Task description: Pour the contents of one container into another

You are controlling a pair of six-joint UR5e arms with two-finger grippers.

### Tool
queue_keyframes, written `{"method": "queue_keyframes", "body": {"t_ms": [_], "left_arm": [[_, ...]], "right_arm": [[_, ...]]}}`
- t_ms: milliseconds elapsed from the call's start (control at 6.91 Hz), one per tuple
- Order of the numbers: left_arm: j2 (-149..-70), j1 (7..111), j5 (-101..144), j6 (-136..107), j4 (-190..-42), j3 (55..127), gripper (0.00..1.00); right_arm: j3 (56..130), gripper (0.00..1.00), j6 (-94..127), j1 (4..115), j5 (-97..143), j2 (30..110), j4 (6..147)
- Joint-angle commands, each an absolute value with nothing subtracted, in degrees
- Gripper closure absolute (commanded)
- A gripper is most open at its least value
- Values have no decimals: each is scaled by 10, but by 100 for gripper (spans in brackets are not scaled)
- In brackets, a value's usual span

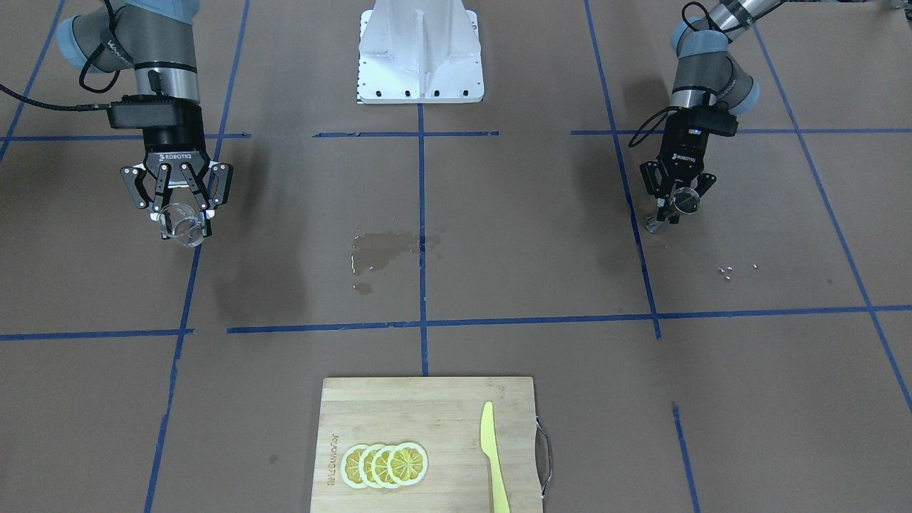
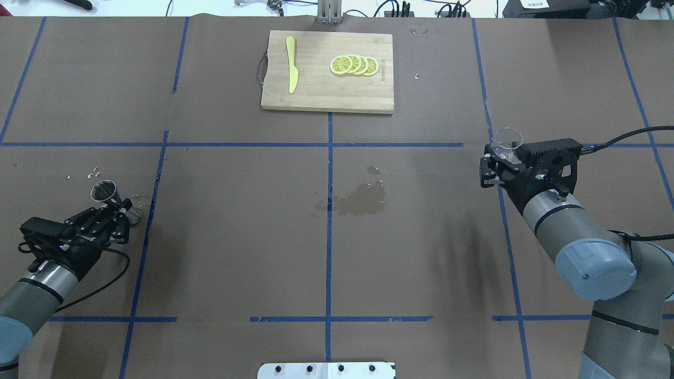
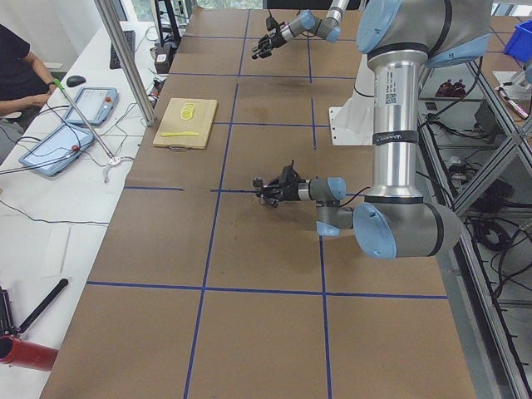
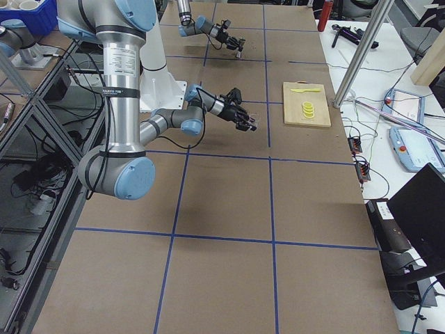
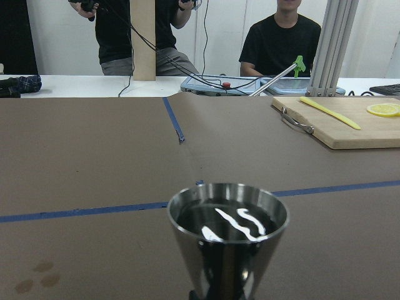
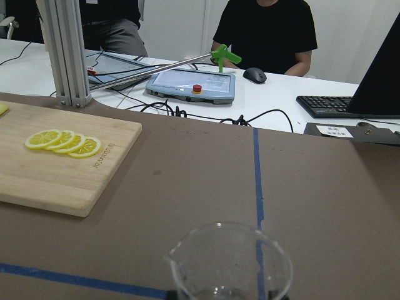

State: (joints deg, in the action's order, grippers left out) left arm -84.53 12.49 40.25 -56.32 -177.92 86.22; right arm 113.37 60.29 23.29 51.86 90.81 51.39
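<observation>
Right gripper (image 1: 184, 219) is clamped on the glass cup (image 1: 182, 226), one finger on either side of its wall. The cup is clear and is held above the table (image 1: 499, 235) on the robot's right side. In the right wrist view the cup's rim and pouring lip are visible, with the lip at the view's left; whether the cup holds any liquid cannot be told.

Left gripper (image 1: 677, 205) is closed around the jigger (image 1: 680, 203) near its narrow waist. The jigger is tilted, with its open upper cone towards the far side of the table and its lower cone low over the surface; contact with the table cannot be confirmed. In the left wrist view the upper cone shows a dark interior with bright white reflections; whether this is liquid cannot be told.

Cup and jigger are well apart, at opposite sides of the table.

A dark wet patch (image 1: 381, 249) lies on the brown covering near the table's centre, against a blue tape line. Small bright droplets (image 1: 727, 271) lie on the table near the jigger.

A wooden cutting board (image 1: 427, 413) sits at the edge far from the robot; it bears a row of overlapping lemon slices (image 1: 385, 464) and a yellow knife (image 1: 491, 456), the two apart.
</observation>
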Motion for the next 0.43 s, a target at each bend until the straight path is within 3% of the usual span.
{"method": "queue_keyframes", "body": {"t_ms": [0,289], "left_arm": [[-846,124,403,-563,-1778,863,80],[-846,124,403,-562,-1778,863,66]], "right_arm": [[1134,100,603,233,519,906,513],[1136,100,603,233,519,904,514]]}}
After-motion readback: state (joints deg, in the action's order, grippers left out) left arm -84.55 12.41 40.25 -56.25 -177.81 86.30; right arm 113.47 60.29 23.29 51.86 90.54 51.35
